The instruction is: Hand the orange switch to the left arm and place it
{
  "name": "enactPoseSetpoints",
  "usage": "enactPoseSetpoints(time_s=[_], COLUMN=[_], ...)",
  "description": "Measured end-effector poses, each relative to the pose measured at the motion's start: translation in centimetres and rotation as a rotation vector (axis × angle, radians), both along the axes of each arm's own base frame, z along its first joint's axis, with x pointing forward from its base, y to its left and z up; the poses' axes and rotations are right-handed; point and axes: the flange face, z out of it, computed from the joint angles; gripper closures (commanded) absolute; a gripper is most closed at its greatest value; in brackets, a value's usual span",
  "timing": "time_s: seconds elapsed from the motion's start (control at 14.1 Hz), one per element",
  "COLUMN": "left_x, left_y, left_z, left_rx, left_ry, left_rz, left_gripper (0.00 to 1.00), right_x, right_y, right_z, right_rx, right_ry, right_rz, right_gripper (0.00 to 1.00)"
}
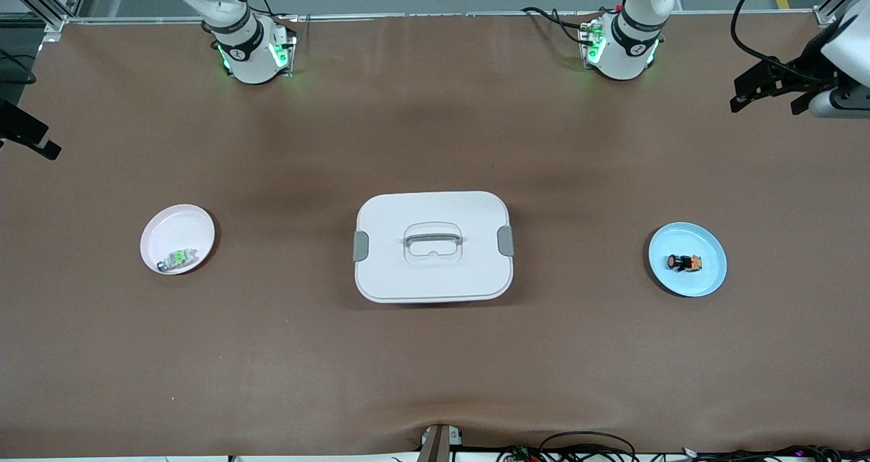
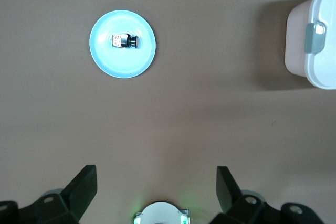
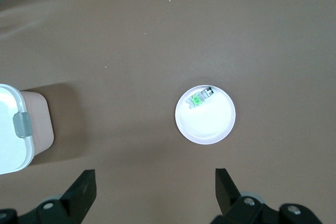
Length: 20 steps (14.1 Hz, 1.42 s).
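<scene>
The orange switch (image 1: 684, 263) (image 2: 124, 40) lies on its side on a light-blue plate (image 1: 694, 282) (image 2: 107, 61) toward the left arm's end of the table. The white box (image 1: 433, 272) (image 2: 321, 61) (image 3: 10, 145) stands shut in the middle of the table, grey handle on top. My left gripper (image 2: 156, 177) hangs high over bare table near its own base (image 1: 622, 44), open and holding nothing, well apart from the switch. My right gripper (image 3: 155, 178) hangs high over its end of the table, also open and holding nothing.
A pale pink plate (image 1: 180, 224) (image 3: 210, 127) with a small green-and-grey switch (image 1: 178, 258) (image 3: 199, 97) sits toward the right arm's end. The right arm's base (image 1: 248, 47) stands at the table's back edge. Cables run along the table edge nearest the front camera.
</scene>
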Motion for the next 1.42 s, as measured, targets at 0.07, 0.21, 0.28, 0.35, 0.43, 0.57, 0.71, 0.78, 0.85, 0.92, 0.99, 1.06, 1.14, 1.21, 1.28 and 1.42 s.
enactPoseSetpoints(time_s=[0.07, 0.21, 0.28, 0.35, 0.43, 0.57, 0.71, 0.78, 0.85, 0.92, 0.99, 1.06, 1.14, 1.21, 1.28, 1.42], left_x=[-0.2, -0.6, -0.7, -0.8, -0.8, -0.8, -0.9, -1.0, -1.0, -1.0, -1.0, -0.9, -0.9, -0.8, -0.7, -0.4], left_y=[-0.2, -0.3, -0.4, -0.4, -0.5, -0.9, -1.5, -2.0, -2.2, -2.2, -2.0, -1.8, -1.6, -1.4, -1.1, -0.9], left_z=[0.2, 0.6, 0.7, 0.8, 0.8, 0.8, 0.9, 0.9, 0.9, 0.9, 0.9, 0.9, 1.0, 1.3, 1.7, 2.5], left_rx=[0.015, 0.033, 0.035, 0.036, 0.038, 0.04, 0.043, 0.046, 0.047, 0.048, 0.049, 0.048, 0.048, 0.047, 0.046, 0.044], left_ry=[-0.003, -0.008, -0.008, -0.008, -0.008, -0.009, -0.012, -0.012, -0.012, -0.012, -0.012, -0.012, -0.014, -0.022, -0.032, -0.048], left_rz=[-0.031, -0.066, -0.066, -0.058, -0.043, -0.032, -0.04, -0.042, -0.043, -0.043, -0.04, -0.036, -0.032, -0.026, -0.021, -0.016], left_gripper=[0.0, 0.0, 0.0, 0.0, 0.0, 0.0, 0.0, 0.0, 0.0, 0.0, 0.0, 0.0, 0.0, 0.0, 0.0, 0.0], right_x=[0.0, 0.0, 0.0, 0.0, 0.0, 0.0, 0.0, 0.0, 0.0, 0.0, 0.0, 0.0, 0.0, 0.0, 0.0, 0.0], right_y=[0.0, 0.0, 0.0, 0.0, 0.0, 0.0, 0.0, 0.0, -0.1, -0.1, -0.1, -0.1, -0.1, -0.1, -0.1, -0.1], right_z=[0.0, 0.0, 0.0, 0.0, 0.0, 0.0, -0.1, -0.1, -0.1, -0.1, -0.1, -0.1, -0.1, -0.1, -0.1, -0.1], right_rx=[0.0, 0.0, 0.0, -0.001, -0.001, -0.001, -0.002, -0.002, -0.003, -0.003, -0.004, -0.004, -0.004, -0.005, -0.005, -0.006], right_ry=[0.0, 0.0, 0.0, 0.0, 0.0, 0.001, 0.002, 0.002, 0.002, 0.003, 0.003, 0.003, 0.003, 0.003, 0.003, 0.004], right_rz=[0.0, 0.0, 0.0, 0.0, 0.0, 0.0, 0.0, -0.001, -0.001, -0.001, -0.001, -0.001, -0.001, -0.001, -0.001, -0.001], right_gripper=[0.0, 0.0, 0.0, 0.0, 0.0, 0.0, 0.0, 0.0, 0.0, 0.0, 0.0, 0.0, 0.0, 0.0, 0.0, 0.0])
